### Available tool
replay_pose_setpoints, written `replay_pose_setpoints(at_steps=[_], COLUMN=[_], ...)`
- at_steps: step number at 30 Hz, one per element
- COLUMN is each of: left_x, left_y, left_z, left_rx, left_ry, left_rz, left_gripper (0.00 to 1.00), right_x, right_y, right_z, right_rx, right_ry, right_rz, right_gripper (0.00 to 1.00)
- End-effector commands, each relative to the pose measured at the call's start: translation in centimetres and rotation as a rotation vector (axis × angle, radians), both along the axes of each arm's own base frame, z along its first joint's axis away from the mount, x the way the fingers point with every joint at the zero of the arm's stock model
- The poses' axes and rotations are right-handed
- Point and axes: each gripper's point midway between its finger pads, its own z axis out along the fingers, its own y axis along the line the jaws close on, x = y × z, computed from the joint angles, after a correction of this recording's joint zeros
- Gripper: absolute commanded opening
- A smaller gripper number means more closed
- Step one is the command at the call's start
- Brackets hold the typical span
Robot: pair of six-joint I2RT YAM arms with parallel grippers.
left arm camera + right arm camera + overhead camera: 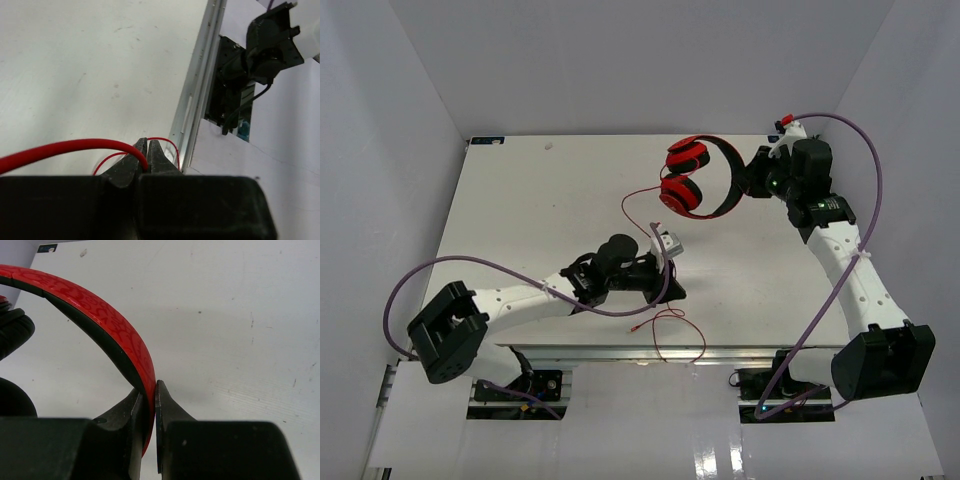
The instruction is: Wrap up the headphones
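Observation:
The red headphones with black ear pads hang above the table at the back right, held by their headband. My right gripper is shut on that headband, which passes between its jaws in the right wrist view. A thin red cord runs from the lower ear cup down to my left gripper, shut on the cord near the table's middle front. The left wrist view shows the cord pinched between the closed fingertips of that gripper. A slack loop of the cord reaches out to the table's front edge.
Purple robot cables loop along both arms. The table's metal front rail lies just beyond the left gripper, with the right arm's base past it. White walls enclose the table on three sides.

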Motion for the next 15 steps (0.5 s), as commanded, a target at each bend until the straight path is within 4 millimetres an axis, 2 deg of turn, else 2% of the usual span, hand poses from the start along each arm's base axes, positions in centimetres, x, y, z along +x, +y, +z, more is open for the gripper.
replay_pose_setpoints(at_steps=[1, 5, 9, 11, 15], left_x=[1.6, 3.0, 4.6, 5.2, 6.0], left_y=[2.3, 3.6, 5.6, 7.4, 10.7], left_z=[2.4, 3.9, 5.9, 6.3, 11.1], left_rx=[-0.026, -0.013, 0.073, 0.157, 0.199], left_ry=[-0.045, -0.099, -0.196, -0.24, -0.38], left_rz=[0.042, 0.073, 0.138, 0.181, 0.289], left_gripper=[0.0, 0.0, 0.0, 0.0, 0.0], right_x=[-1.5, -1.8, -1.6, -1.7, -1.3], right_y=[2.0, 2.0, 0.7, -0.3, -2.4], right_z=[6.1, 5.7, 5.0, 5.1, 3.9], right_rx=[0.113, 0.095, 0.05, 0.014, -0.078], right_ry=[-0.133, -0.137, -0.151, -0.174, -0.201], right_rz=[0.158, 0.177, 0.138, 0.104, 0.006], right_gripper=[0.08, 0.08, 0.08, 0.08, 0.08])
